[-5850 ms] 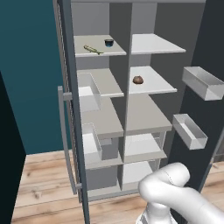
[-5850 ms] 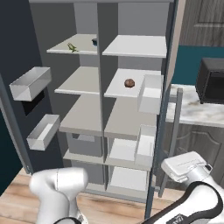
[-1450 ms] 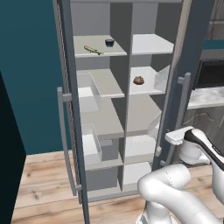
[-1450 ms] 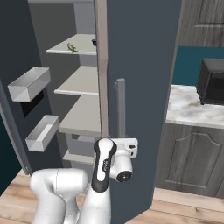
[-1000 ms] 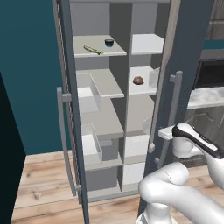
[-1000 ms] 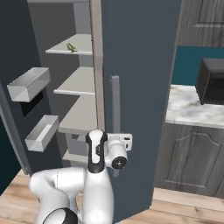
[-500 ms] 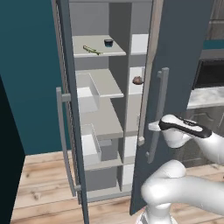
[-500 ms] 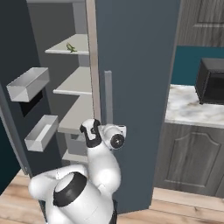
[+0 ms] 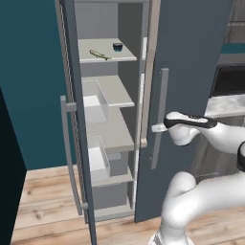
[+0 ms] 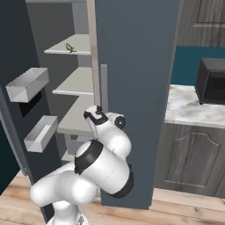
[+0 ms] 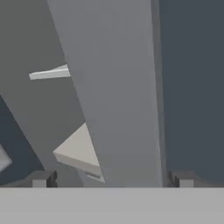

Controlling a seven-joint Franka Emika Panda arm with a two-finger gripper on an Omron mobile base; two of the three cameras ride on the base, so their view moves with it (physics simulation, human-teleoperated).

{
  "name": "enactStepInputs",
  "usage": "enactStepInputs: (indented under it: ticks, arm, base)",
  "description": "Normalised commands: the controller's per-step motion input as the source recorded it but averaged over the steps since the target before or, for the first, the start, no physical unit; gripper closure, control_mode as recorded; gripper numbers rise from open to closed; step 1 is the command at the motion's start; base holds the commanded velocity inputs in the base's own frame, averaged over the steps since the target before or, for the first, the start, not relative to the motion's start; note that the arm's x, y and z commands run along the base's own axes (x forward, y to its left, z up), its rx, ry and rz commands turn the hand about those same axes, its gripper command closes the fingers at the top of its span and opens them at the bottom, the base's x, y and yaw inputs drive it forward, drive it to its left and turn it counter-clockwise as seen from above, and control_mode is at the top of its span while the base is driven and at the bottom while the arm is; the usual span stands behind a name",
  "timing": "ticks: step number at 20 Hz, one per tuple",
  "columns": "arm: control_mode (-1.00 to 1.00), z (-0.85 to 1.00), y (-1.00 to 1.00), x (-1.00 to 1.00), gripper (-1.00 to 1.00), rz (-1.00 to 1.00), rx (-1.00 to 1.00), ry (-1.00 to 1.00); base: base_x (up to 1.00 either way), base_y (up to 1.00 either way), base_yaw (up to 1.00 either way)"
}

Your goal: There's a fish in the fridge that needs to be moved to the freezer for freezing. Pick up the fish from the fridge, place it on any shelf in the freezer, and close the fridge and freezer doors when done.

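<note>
Meanwhile, spread fingers (image 11: 40, 178) astride the fridge door's handle (image 9: 159, 117), microwave (image 10: 213, 81) well aside.

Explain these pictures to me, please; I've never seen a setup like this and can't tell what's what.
This is a rendered kitchen with a white robot arm on a driving base. Two pictures come from cameras on the base, behind the arm to its left and right; the third looks out along the hand. The arm is pushing the plain fridge door toward shut, its hand open at the bar handle and holding nothing. The other door, the freezer's, stands open with two clear bins. On the top shelf inside lie a fish and a small dark jar.
</note>
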Motion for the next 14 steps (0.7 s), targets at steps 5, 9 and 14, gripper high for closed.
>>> enactStepInputs:
  ticks: [5, 9, 14]
  arm:
    - [-1.0, 0.0, 1.0, 0.62, -1.0, 0.09, 0.04, 0.0]
    - [-1.0, 0.0, 1.0, 0.62, -1.0, 0.01, 0.0, 0.0]
    - [-1.0, 0.04, 0.88, 0.46, -1.0, 0.0, 0.0, 0.0]
  base:
    - [0.0, 0.0, 0.0]
    - [0.0, 0.0, 0.0]
    - [0.0, 0.0, 0.0]
